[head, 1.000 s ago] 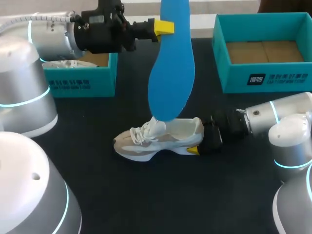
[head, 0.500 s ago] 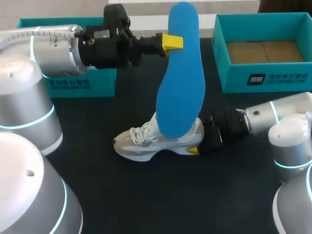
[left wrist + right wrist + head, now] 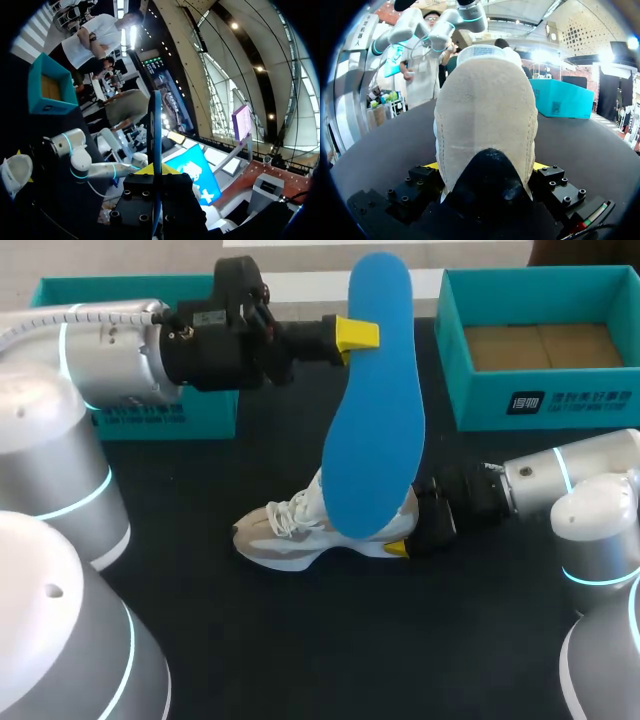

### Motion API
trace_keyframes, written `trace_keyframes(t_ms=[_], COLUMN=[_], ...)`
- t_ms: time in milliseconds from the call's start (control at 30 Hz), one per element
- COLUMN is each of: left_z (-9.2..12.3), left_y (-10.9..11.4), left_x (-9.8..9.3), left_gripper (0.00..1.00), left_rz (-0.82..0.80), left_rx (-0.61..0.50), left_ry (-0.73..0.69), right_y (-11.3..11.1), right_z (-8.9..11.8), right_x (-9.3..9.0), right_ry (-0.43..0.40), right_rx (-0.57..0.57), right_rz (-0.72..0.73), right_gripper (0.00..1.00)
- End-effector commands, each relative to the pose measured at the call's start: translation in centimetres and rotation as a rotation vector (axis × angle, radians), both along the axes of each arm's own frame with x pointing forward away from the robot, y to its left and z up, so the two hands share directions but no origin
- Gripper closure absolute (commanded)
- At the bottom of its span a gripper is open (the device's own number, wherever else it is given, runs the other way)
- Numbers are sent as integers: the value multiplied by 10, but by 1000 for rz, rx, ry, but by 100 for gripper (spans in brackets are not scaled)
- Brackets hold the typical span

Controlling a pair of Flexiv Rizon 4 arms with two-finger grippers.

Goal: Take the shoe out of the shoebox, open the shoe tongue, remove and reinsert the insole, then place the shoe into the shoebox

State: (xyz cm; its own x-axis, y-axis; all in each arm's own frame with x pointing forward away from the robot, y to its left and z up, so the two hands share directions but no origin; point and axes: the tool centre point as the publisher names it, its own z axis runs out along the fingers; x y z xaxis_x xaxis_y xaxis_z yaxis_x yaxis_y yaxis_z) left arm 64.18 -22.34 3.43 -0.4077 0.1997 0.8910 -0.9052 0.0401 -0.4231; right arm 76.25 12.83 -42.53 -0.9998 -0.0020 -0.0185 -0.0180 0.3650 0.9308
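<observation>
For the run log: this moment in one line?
left tool: shut on insole, upright | right tool: shut on shoe heel

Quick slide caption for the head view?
Left claw holds the blue insole over the white shoe; right claw grips its heel.

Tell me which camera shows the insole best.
Head view: the insole shows its whole blue face, held by the left jaws. Left wrist catches only its thin edge; right wrist shows just the shoe, no insole.

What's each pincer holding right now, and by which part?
Left pincer grips the blue insole by its edge near the upper end; right pincer clamps the shoe by its heel.
</observation>
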Motion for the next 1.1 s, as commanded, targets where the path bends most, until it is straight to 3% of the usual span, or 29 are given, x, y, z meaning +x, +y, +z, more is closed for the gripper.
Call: trace_keyframes(t_ms=[33, 600, 633, 700, 767, 800, 1100], left_z=[-1, -1, -1, -1, -1, -1, -1], left_y=[4, 4, 4, 4, 4, 4, 4], left_x=[-5, -5, -5, -5, -5, -5, -5], left_gripper=[100, 100, 100, 100, 100, 100, 100], left_rz=[7, 7, 7, 7, 7, 7, 7], left_rx=[0, 0, 0, 0, 0, 0, 0], left_ry=[1, 1, 1, 1, 1, 1, 1], right_y=[4, 4, 4, 4, 4, 4, -4], right_z=[-4, -4, -4, -4, -4, -4, 2], right_x=[1, 1, 1, 1, 1, 1, -4], right_ry=[-1, -1, -1, -1, -1, -1, -5], right_rx=[-3, -3, -3, -3, -3, -3, -29], right_rz=[-2, -2, -2, -2, -2, -2, -17], right_gripper=[100, 100, 86, 78, 55, 0, 0])
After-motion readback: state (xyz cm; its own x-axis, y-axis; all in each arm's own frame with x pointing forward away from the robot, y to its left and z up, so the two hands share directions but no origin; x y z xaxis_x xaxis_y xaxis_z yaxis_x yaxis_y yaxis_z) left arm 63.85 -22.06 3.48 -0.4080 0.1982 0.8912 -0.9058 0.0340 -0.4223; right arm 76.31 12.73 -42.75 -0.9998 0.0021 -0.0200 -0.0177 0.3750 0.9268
